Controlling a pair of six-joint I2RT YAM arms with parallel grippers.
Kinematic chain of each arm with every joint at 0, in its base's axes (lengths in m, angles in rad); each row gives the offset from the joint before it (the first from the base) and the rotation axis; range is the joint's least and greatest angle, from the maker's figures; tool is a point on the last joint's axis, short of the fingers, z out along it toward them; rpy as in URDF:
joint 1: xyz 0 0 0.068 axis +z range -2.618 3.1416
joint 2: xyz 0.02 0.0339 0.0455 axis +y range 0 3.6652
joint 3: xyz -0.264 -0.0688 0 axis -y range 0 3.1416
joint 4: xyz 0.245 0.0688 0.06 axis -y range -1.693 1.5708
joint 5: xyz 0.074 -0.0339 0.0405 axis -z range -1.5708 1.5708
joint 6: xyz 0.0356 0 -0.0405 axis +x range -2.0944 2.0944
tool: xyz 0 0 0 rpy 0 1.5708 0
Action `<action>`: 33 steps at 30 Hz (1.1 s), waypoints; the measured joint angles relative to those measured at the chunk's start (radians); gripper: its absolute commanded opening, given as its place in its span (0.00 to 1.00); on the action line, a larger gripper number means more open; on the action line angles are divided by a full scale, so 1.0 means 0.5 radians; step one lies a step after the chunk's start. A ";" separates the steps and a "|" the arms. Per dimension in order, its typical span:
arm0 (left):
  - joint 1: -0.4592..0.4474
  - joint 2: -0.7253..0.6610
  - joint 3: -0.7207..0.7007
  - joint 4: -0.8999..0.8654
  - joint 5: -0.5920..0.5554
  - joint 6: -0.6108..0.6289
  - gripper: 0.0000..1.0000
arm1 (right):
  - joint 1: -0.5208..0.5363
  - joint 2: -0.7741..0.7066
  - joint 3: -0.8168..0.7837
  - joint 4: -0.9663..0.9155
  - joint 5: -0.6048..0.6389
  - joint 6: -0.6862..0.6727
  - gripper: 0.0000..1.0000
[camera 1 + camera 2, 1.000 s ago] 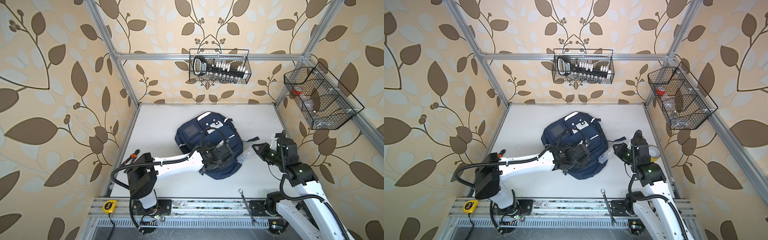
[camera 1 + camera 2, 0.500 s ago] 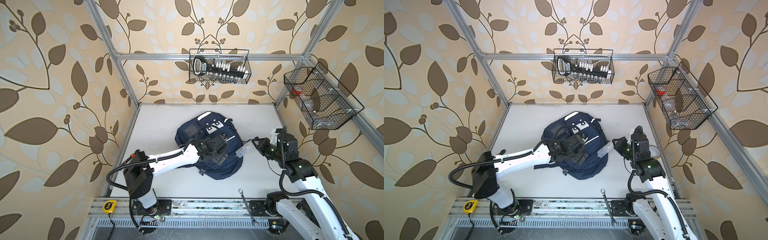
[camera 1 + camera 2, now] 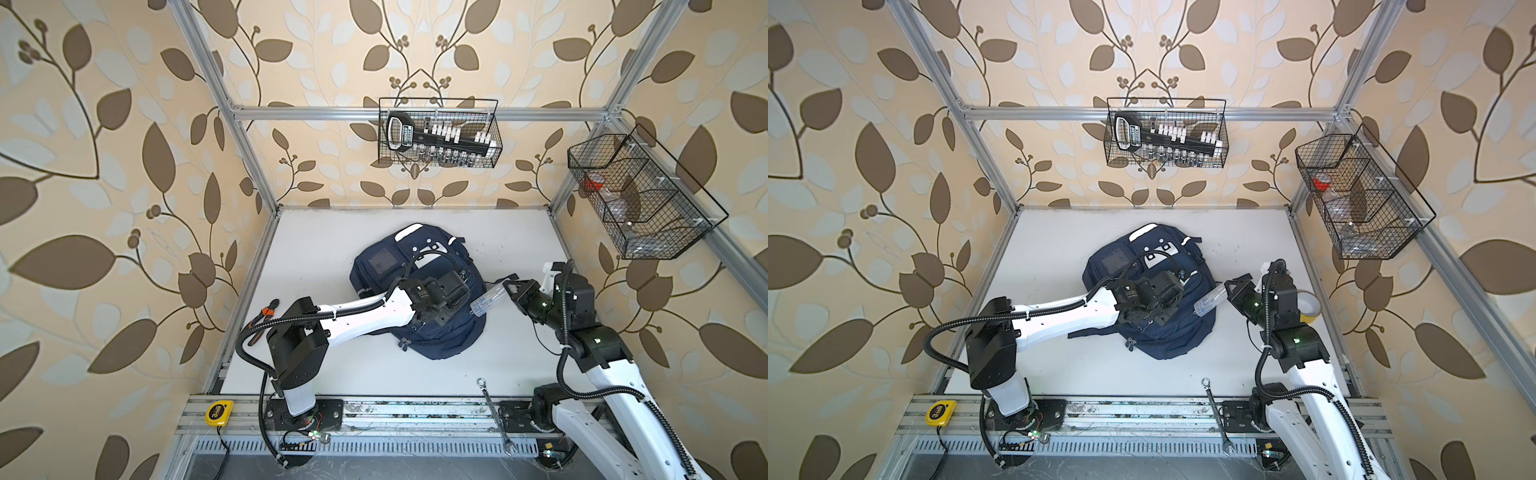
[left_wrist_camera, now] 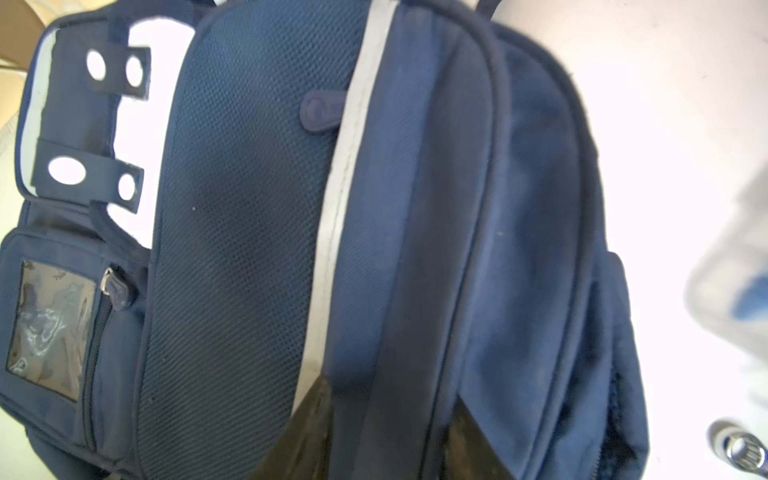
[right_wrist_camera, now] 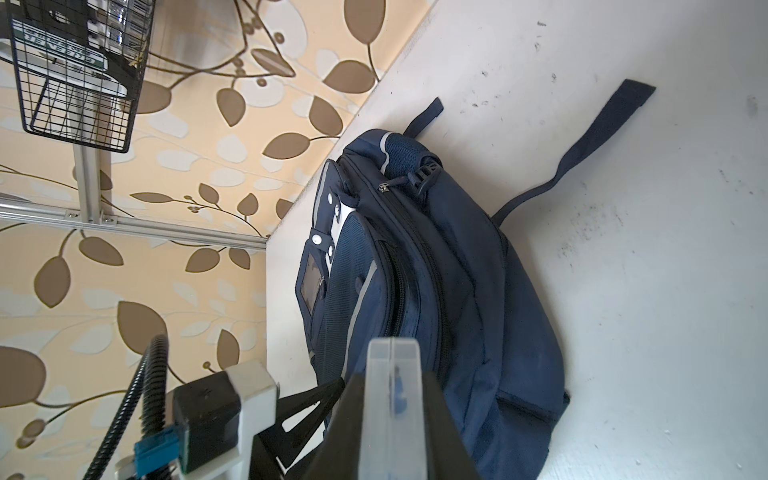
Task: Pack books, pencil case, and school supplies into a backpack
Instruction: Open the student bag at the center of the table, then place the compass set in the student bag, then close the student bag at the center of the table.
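Box: my right gripper (image 3: 514, 291) clamps the clear box (image 3: 487, 302) just right of the backpack (image 3: 440, 345), for insertion.
Backpack: my left gripper (image 4: 390, 395) straddles a fabric fold, presumably to open it; pinch undetermined.

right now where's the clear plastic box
In both top views the clear plastic box is off the table, clamped in the right gripper on the robot's right side, its free end at the right edge of the backpack.

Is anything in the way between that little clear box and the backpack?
Nothing visible lies between the clear box and the backpack. The left gripper is over the backpack, just beside the box's tip.
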 measured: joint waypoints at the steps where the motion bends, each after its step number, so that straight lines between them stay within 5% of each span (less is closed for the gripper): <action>1: 0.003 -0.019 -0.012 0.015 0.000 0.007 0.00 | 0.000 0.007 -0.009 0.014 -0.005 0.005 0.00; 10: 0.041 -0.124 -0.022 0.019 0.064 -0.035 0.00 | 0.047 0.203 -0.172 0.459 -0.090 0.168 0.00; 18: 0.071 -0.243 -0.023 0.018 0.124 -0.177 0.00 | 0.549 0.602 -0.128 0.847 0.098 0.314 0.00; 26: 0.071 -0.243 -0.023 0.092 0.237 -0.349 0.00 | 0.709 0.954 -0.150 1.276 0.279 0.539 0.00; 29: 0.076 -0.243 -0.023 0.111 0.262 -0.412 0.01 | 0.795 1.049 -0.112 1.270 0.341 0.539 0.52; 31: 0.125 -0.243 -0.016 0.109 0.316 -0.473 0.27 | 0.897 0.970 -0.114 1.137 0.491 0.529 0.66; 33: 0.189 -0.243 0.002 0.100 0.426 -0.562 0.39 | 0.962 0.719 -0.205 1.029 0.642 0.510 0.72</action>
